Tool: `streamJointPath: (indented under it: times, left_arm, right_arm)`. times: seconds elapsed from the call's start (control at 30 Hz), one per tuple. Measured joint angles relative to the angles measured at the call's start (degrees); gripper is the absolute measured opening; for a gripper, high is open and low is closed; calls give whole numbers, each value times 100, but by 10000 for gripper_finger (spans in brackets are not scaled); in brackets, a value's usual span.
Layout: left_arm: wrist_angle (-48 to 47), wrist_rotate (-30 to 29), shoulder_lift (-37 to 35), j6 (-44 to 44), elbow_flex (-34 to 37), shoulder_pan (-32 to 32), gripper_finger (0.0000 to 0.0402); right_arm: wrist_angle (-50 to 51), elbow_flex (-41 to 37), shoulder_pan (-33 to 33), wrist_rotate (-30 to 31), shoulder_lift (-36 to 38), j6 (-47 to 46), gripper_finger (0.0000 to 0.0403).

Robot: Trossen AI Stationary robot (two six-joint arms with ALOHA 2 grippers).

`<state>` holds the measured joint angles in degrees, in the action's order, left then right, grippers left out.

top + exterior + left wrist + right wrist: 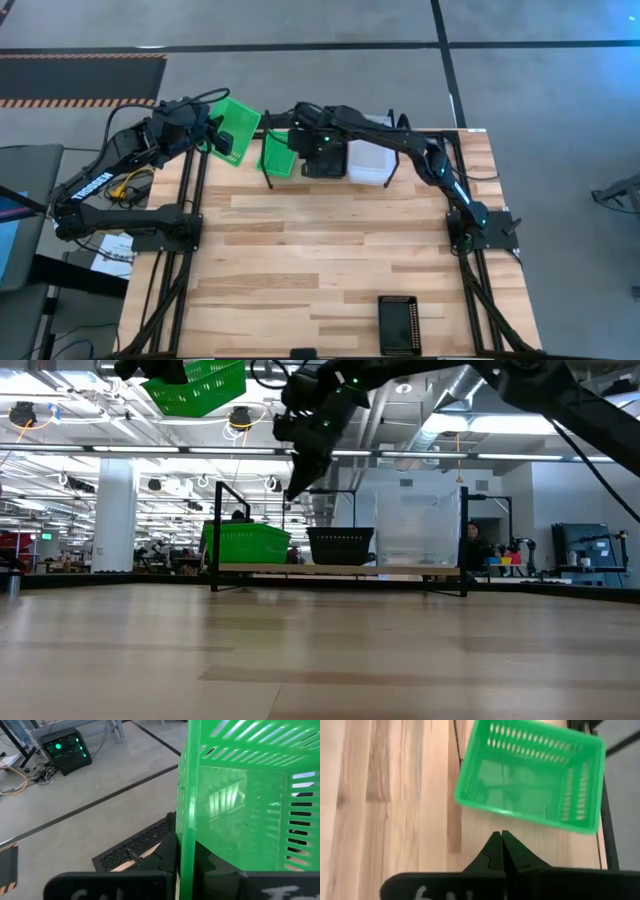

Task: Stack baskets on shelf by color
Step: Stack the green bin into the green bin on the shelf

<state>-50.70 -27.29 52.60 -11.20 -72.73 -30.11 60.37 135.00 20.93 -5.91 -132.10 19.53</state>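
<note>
My left gripper [222, 140], at the table's far left corner, is shut on a green basket [238, 122] and holds it high in the air [195, 385]. The black wire shelf [214, 535] stands along the far edge. On it sit a second green basket [278, 155] at the left, a black mesh basket [340, 545] in the middle and clear baskets [415, 525] at the right. My right gripper [502, 845] is shut with nothing in it. It hangs above the shelf, pointing down beside the shelf's green basket [530, 775]. My left gripper pinches one side wall of the green basket [184, 827] at its rim, one finger inside the basket and one outside. The basket is lifted clear of table and shelf and hangs tilted.
Another black mesh basket [398, 325] lies at the table's near edge, right of the middle. The wooden tabletop [320, 250] between it and the shelf is bare. The black tube frame [185, 215] runs along both sides of the table.
</note>
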Motion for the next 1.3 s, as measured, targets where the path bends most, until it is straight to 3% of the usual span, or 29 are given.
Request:
streamJointPath:
  times: [0.17, 0.3, 0.43, 0.57, 0.8, 0.97, 1.13, 1.3]
  left_arm:
    - [-3, 5, 0, 0, 1, 0, 0]
    - [-61, 6, 69, -124, 1, 1, 0]
    - [2, 211, 382, -451, 2, 15, 0]
    - [312, 492, 868, -766, 2, 20, 0]
    - [1534, 496, 1794, -1005, 2, 363, 0]
    - [2181, 314, 1904, -937, -357, 702, 0]
    - [1183, -909, 1749, -582, -1312, 1001, 0]
    - [-537, -1628, 1641, -675, -2180, 1097, 0]
  right_arm:
    - [-316, 0, -40, 70, -11, -1, 0]
    - [-87, -13, -57, 1308, 263, 88, 0]
    - [321, 11, 38, 2468, 1244, 132, 0]
    - [886, 11, 316, 2881, 2163, -165, 0]
    - [1459, -70, 958, 2901, 3802, -478, 0]
    - [1469, -350, 1296, 1873, 4354, -599, 0]
    - [1140, -1110, 1308, 1377, 4376, -602, 0]
    - [-454, -2125, 996, 720, 3865, -633, 0]
